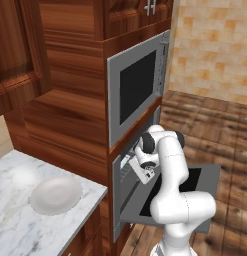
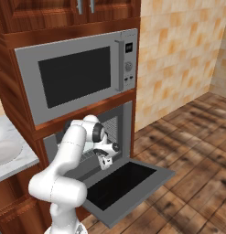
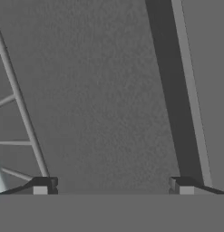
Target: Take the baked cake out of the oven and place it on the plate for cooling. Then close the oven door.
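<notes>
The grey oven (image 2: 115,124) stands open under the microwave, its drop-down oven door (image 1: 209,176) lying flat with the dark window facing up. My gripper (image 1: 143,171) hangs at the oven's mouth just above the door's hinge edge, seen from the other side as the gripper (image 2: 104,161). In the hand view the fingertips (image 3: 42,185) sit far apart, so the gripper (image 3: 112,186) is open with nothing between them; a wire rack (image 3: 20,108) and a grey oven wall lie ahead. The white plate (image 1: 56,195) rests on the marble counter to the left. The baked cake is hidden.
A large grey microwave (image 2: 78,75) with a wide dark window sits directly above the oven. Wooden cabinets (image 1: 65,100) frame both. The marble counter (image 1: 15,230) extends left of the oven. The open door juts out over the wooden floor (image 2: 192,151).
</notes>
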